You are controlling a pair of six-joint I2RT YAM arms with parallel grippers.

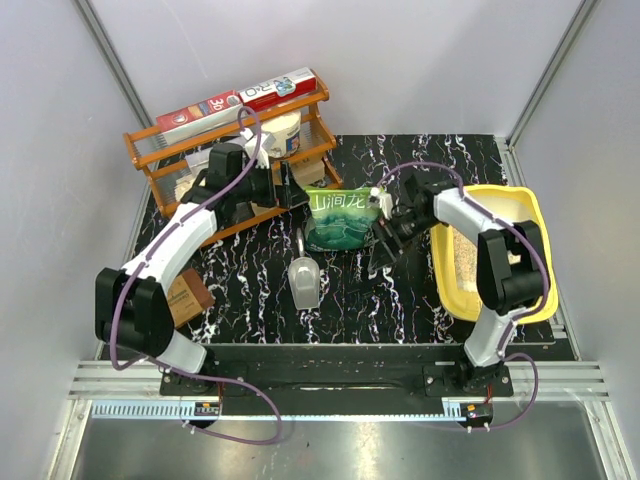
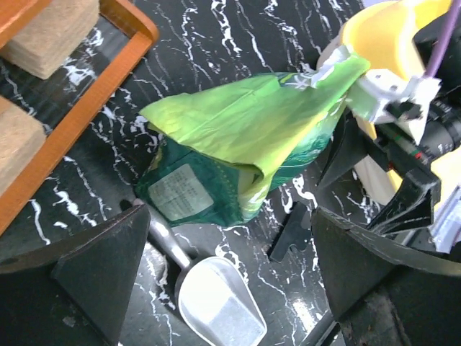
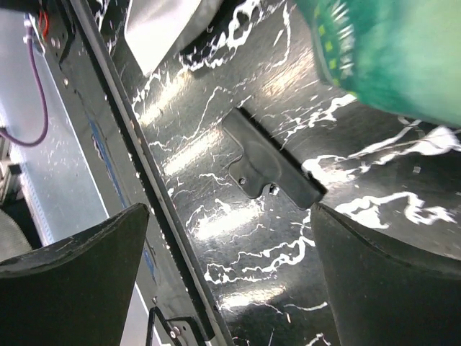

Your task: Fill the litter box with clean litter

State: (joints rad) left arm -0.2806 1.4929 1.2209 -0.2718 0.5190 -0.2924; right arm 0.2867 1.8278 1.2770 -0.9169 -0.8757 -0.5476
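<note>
The yellow litter box [image 1: 537, 218] sits at the table's right edge with pale litter [image 1: 462, 255] in its left part; its rim also shows in the left wrist view [image 2: 382, 32]. The green litter pouch [image 1: 335, 215] stands crumpled at the centre [image 2: 245, 140], and its bottom shows in the right wrist view [image 3: 392, 50]. My left gripper [image 1: 287, 193] is open and empty, to the pouch's left [image 2: 230, 281]. My right gripper [image 1: 388, 232] is open and empty just right of the pouch [image 3: 230, 281]. The pouch's top corner lies against the right wrist.
A grey scoop [image 1: 305, 282] lies in front of the pouch [image 2: 216, 306]. A small black flat piece [image 3: 272, 162] [image 2: 292, 231] lies on the marbled table by the right gripper. An orange wooden rack [image 1: 170, 170] with boxes stands at the back left. A brown block [image 1: 188, 298] lies near the left arm.
</note>
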